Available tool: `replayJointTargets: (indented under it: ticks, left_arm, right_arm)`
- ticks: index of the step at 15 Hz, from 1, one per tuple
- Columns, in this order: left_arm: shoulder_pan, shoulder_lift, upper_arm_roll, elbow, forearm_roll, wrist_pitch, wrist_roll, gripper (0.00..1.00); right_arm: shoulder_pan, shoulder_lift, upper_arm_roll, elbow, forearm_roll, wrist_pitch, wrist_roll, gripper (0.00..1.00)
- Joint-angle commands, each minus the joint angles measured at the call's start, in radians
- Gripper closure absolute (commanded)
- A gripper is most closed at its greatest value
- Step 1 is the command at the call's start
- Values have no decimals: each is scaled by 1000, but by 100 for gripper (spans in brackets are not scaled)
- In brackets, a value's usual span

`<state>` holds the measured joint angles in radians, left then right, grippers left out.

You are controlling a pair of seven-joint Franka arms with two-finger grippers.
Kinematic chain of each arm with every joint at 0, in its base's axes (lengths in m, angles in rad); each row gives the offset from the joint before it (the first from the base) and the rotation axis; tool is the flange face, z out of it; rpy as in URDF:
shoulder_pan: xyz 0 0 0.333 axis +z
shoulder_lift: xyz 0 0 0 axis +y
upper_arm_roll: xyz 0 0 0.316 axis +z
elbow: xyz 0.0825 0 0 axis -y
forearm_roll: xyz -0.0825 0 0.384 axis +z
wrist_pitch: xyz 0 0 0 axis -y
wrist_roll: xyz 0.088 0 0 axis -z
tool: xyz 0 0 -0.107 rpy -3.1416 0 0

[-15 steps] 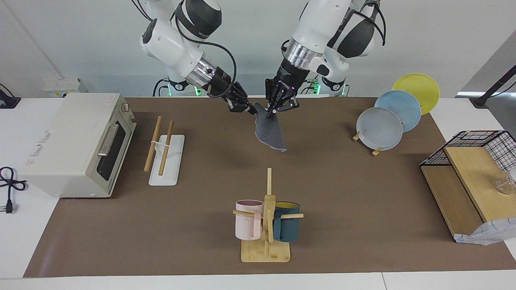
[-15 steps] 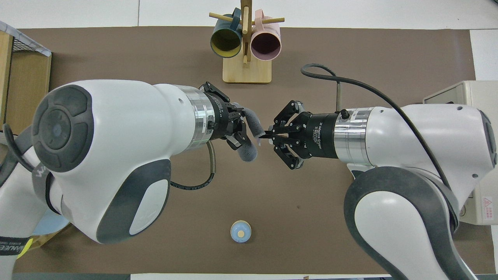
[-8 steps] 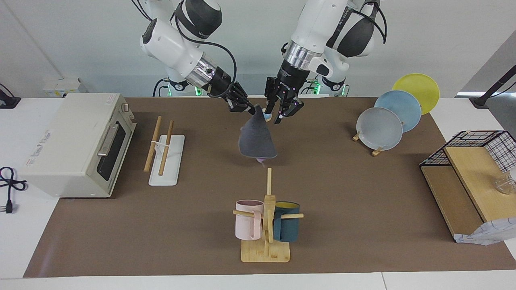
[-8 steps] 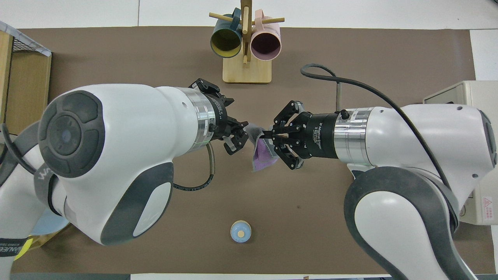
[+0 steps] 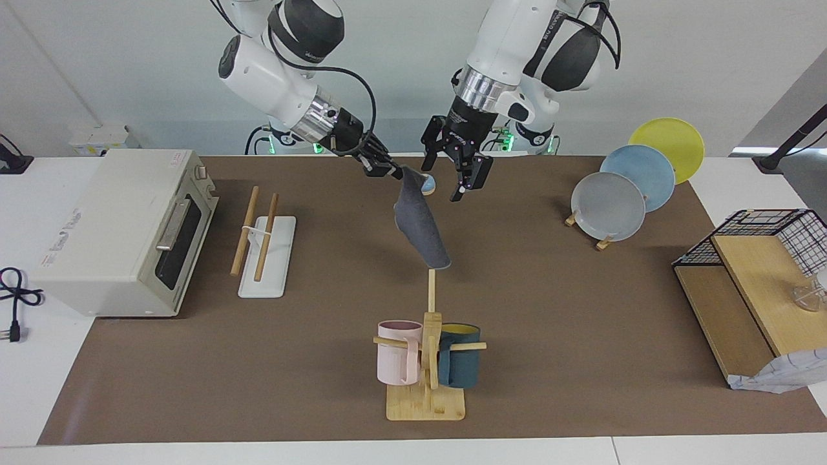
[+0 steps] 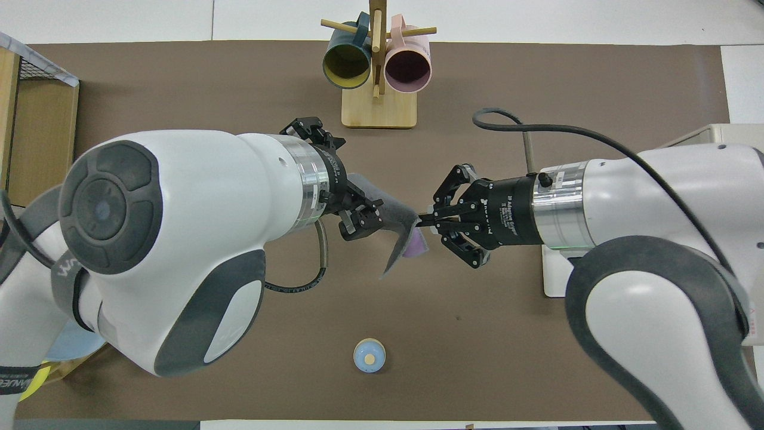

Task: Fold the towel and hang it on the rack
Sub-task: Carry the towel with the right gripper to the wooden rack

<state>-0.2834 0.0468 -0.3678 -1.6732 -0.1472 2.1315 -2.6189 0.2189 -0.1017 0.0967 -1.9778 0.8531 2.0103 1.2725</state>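
The towel (image 5: 423, 226) hangs in the air by one corner, dark grey face outward, with a bit of its purple face (image 6: 416, 246) showing from above. My right gripper (image 5: 395, 172) is shut on that top corner, over the middle of the mat near the robots' edge, and appears again in the overhead view (image 6: 425, 221). Beside it my left gripper (image 5: 447, 183) is open and holds nothing, just apart from the towel. The rack (image 5: 265, 255), a white base with two wooden rods, stands toward the right arm's end of the table, next to the oven.
A toaster oven (image 5: 123, 232) stands at the right arm's end. A bamboo mug stand (image 5: 426, 361) with a pink and a teal mug is farther from the robots than the towel. Plates on a stand (image 5: 610, 203) and a wire-and-wood shelf (image 5: 749, 271) occupy the left arm's end. A small blue round object (image 6: 369, 355) lies near the robots.
My left gripper has opened, let go of the towel and drawn back a little. The towel now hangs from my right gripper alone, which has shifted slightly toward the right arm's end.
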Motion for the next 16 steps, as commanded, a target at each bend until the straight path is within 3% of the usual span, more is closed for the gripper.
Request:
replayJointTargets:
  ticks: [1,4,7,12,16]
  left_arm:
    - [13,-38,9,-43,17,8,29,0]
    - [62,-45,13,-72,17,7,254,0]
    - [141,-68,15,-121,15,-4,590,0]
    - [328,-73,16,-135,3,-68,1148,0]
    - [430,-70,18,-122,-6,-131,1578,0]
  right_arm:
    - [-110,-12,5,34,-64,-164,-163,100]
    - [-216,-13,5,50,-164,-327,-396,100]
    - [-251,-21,5,48,-362,-422,-659,100]
    - [-299,-15,5,65,-560,-455,-1061,100]
    - [-296,10,6,126,-666,-461,-1274,100]
